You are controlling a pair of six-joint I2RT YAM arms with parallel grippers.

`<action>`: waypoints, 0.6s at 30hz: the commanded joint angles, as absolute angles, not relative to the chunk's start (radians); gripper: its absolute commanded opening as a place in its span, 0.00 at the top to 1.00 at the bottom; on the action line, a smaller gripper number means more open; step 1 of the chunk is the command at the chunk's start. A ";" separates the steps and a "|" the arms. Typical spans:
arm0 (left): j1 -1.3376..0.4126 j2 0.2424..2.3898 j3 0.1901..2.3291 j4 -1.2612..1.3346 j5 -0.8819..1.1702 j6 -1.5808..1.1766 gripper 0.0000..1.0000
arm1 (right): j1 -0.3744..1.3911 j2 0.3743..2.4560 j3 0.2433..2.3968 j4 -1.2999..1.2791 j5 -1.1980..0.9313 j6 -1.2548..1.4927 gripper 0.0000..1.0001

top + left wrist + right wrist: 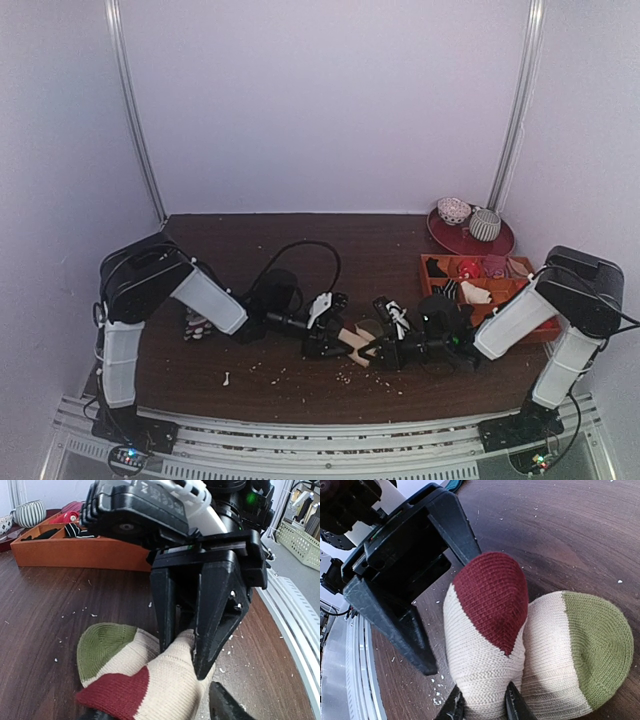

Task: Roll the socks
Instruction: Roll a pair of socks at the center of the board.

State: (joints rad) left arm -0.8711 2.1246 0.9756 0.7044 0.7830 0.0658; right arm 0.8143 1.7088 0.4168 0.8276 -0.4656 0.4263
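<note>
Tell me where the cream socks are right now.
In the top view the socks lie front and centre on the table, between the left gripper and the right gripper, just left of the orange tray.

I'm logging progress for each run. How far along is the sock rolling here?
Done: the socks lie paired on the table, red and green toes side by side. In hand: the right gripper is pinched shut on the cream fabric, while the left gripper stands open around the toe end. Left: no finished roll shows, so the rolling itself and letting go remain.
</note>
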 commanded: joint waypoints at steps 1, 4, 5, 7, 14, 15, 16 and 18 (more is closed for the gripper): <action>-0.879 2.155 1.008 0.657 0.835 0.087 0.53 | 0.818 1.767 0.379 0.593 -0.482 0.426 0.78; -0.882 2.156 1.029 0.593 0.832 0.104 1.00 | 0.817 1.764 0.379 0.595 -0.488 0.426 0.78; -0.883 2.156 1.036 0.568 0.828 0.109 1.00 | 0.817 1.765 0.381 0.595 -0.492 0.424 0.78; -0.884 2.156 1.050 0.490 0.817 0.114 1.00 | 0.815 1.770 0.391 0.584 -0.494 0.417 0.78; -0.884 2.171 1.106 0.180 0.690 0.061 1.00 | 0.781 1.670 0.489 0.445 -0.469 0.364 0.62; -0.882 2.174 1.114 0.132 0.673 0.054 1.00 | 0.771 1.632 0.502 0.418 -0.455 0.355 0.59; -0.882 2.180 1.118 0.087 0.657 0.046 1.00 | 0.761 1.598 0.518 0.390 -0.440 0.347 0.56; -0.874 2.186 1.117 0.022 0.650 0.021 1.00 | 0.745 1.531 0.557 0.317 -0.413 0.324 0.52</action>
State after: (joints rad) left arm -0.8631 2.1334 1.1362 0.3515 0.7612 0.0650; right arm 0.7738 1.6352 0.5053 0.5648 -0.4767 0.3782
